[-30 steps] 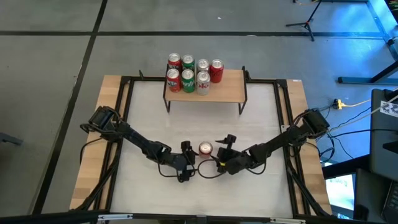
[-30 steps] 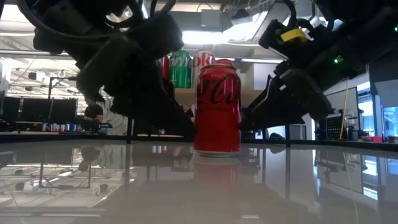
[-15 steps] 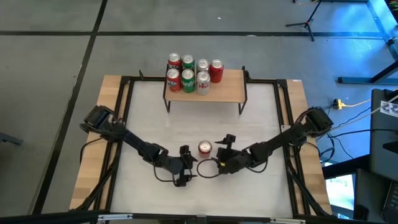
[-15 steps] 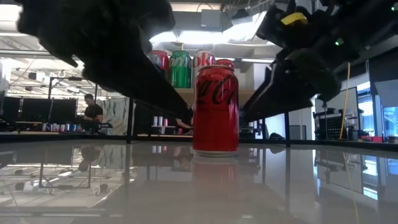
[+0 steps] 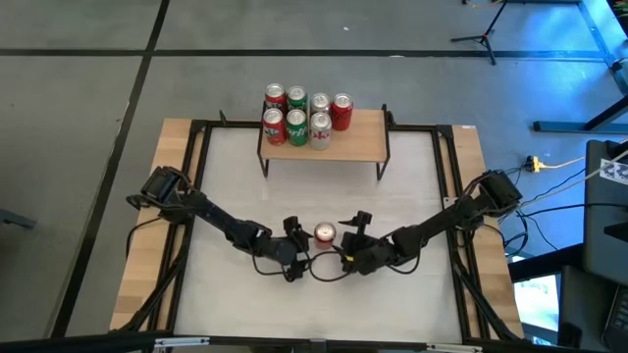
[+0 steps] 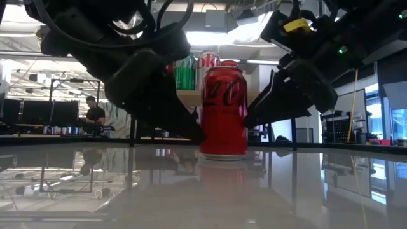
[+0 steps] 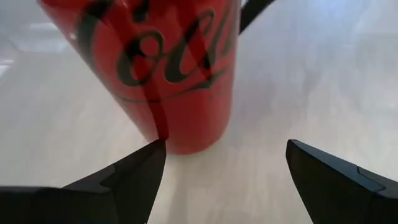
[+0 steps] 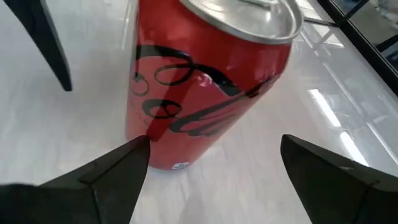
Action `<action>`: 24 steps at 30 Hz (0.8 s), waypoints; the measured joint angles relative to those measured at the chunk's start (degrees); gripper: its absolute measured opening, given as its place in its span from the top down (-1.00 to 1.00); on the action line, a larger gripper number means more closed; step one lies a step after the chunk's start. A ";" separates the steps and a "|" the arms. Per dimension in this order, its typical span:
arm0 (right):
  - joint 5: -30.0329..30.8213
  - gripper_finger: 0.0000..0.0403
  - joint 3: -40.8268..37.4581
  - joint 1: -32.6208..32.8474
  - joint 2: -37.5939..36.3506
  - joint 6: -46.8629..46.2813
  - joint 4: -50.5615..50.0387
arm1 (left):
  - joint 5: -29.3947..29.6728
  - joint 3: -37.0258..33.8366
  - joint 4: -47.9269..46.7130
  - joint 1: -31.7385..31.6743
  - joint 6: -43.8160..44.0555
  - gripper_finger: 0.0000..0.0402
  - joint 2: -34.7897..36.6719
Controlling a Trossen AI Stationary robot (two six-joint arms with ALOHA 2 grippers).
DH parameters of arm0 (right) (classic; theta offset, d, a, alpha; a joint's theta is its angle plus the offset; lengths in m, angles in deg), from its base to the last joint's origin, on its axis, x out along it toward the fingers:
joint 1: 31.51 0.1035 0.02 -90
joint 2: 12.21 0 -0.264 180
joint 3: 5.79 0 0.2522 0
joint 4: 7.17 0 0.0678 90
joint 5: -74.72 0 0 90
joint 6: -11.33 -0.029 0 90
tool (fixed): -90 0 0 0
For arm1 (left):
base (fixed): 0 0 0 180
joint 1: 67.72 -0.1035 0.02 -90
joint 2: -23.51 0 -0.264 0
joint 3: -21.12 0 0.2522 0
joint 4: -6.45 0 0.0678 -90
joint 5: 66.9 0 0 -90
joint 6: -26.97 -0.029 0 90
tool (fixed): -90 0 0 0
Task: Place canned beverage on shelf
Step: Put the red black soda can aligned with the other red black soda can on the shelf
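While both sets of fingers are spread wide and grip nothing, a red cola can (image 5: 324,233) is flanked on the pale tabletop (image 5: 412,186) by the left gripper (image 5: 295,245) and the right gripper (image 5: 346,241). The can is seen upright in the low view, standing free on the glossy surface between the two dark fingertips; whether either tip brushes its wall cannot be told for certain from these angles. In each wrist view the can is framed just ahead of the parted fingers (image 7: 134,177), with a finger of the opposite arm visible beyond it. Both arms are stretched low and inward from the table's side edges, their wrists angled toward the middle of the near half. Well apart, at the far edge, the shelf (image 5: 348,145) is occupied on its left portion by a cluster of seven cans (image 5: 302,116), red, green and silver, in two rows. A person (image 6: 95,114) is seen in the room behind the table.
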 joint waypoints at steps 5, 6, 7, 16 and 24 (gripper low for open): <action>0.73 -0.78 0.00 -0.39 -0.09 0.17 -2.07 | -1.62 -0.02 1.58 0.13 0.06 -0.60 -0.40; 1.23 -0.78 0.00 -0.30 -0.09 0.15 -2.67 | -1.85 -0.04 1.70 0.30 0.06 -0.60 -0.41; 1.56 -0.78 0.02 -0.28 -0.16 0.13 -3.47 | -2.47 -0.04 1.96 0.53 0.04 -0.60 -0.41; -2.41 -0.78 4.55 -0.25 -4.17 -1.62 -13.70 | -4.78 0.03 3.12 2.35 0.28 -0.60 -0.19; 19.76 -0.78 4.43 8.52 -5.10 -1.97 -4.91 | -2.33 0.06 -1.22 4.60 3.05 -0.60 2.14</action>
